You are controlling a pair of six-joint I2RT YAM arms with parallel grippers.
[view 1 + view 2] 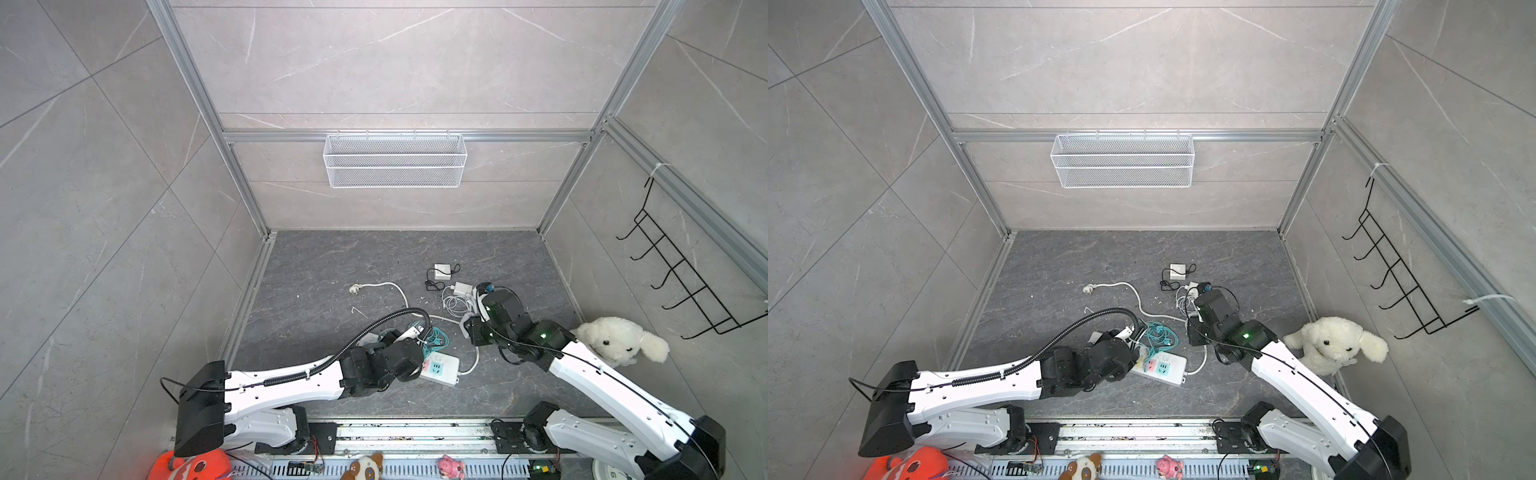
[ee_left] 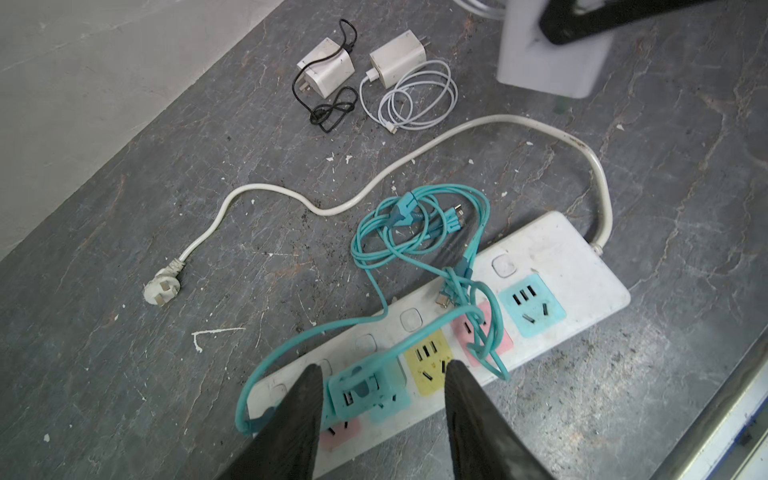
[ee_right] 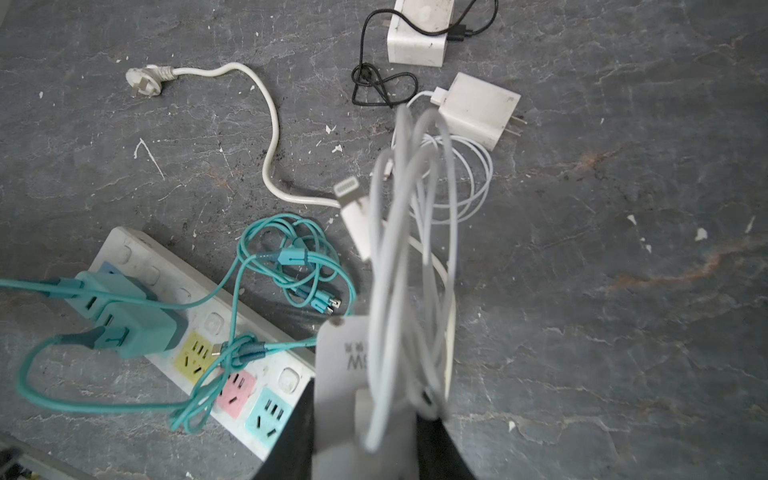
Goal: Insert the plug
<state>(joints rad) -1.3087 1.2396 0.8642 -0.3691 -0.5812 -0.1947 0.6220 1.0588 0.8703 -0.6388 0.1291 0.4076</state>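
**White charger held clear of the strip; left arm moving above the teal one**

The right gripper (image 3: pixel 365 432) is clamping the white charger (image 3: pixel 332 395) by its flat sides, jaws drawn in tight on the body. This is judged to be the plug to insert. It is hanging above the worktop (image 2: pixel 166 187) near the blue-socket end of the power strip (image 2: pixel 561 249) and is in no socket yet. Its smooth white cable (image 3: pixel 395 249) is looping loosely over the body and hiding most of the prongs.

The left gripper (image 2: pixel 382 365) is moving well above a teal charger (image 2: pixel 361 390) already seated in the strip. Its jaws are partly apart: both fingers are clear of the block, and an empty gap is showing between them. It is not steadying the strip against the coming push.

Outward, the yellow socket (image 2: pixel 428 361) and blue socket (image 2: pixel 532 307) are lying clear. A thin, springy teal cable (image 2: pixel 415 232) is trailing over the pink socket (image 2: pixel 482 332), so it could snag. The strip is hard, scuffed white plastic, long and flat. Its stiff cord is curving off to an unplugged three-pin plug (image 2: pixel 162 286). The worktop is dark, veined and stone-like, flecked with white chips. Two more white cube chargers are lying beyond, well apart from the strip.
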